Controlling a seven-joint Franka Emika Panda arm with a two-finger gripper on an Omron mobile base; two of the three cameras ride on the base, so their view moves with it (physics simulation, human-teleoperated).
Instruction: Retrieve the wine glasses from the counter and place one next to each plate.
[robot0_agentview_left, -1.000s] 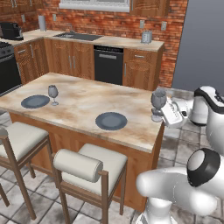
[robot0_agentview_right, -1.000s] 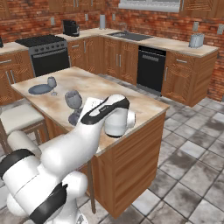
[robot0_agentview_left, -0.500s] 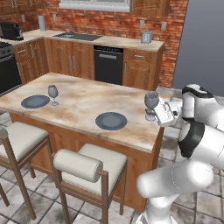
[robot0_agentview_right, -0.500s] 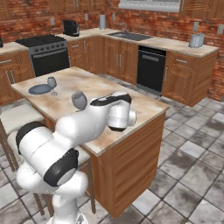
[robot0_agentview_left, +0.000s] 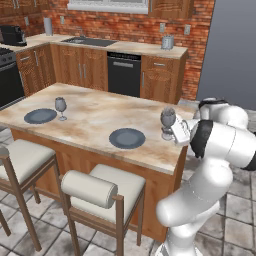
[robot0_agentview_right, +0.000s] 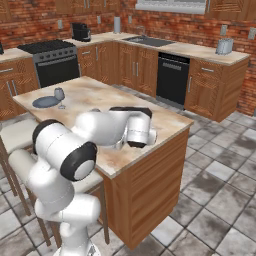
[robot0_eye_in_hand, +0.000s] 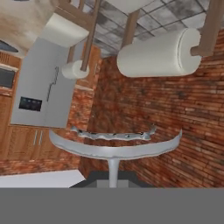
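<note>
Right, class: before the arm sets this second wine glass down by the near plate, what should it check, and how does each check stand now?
1. Carried wine glass held at the gripper: ok, upright above the island edge.
2. Near plate has no glass yet: ok, nothing beside it.
3. Far plate already served: ok, a glass stands beside it.
4. Path from glass to near plate: ok, bare island top between.
5. Fingers' hold on the stem: cannot tell, contact hidden.

Both base views face the island (robot0_agentview_left: 95, 117) from opposite sides of the arm.
</note>
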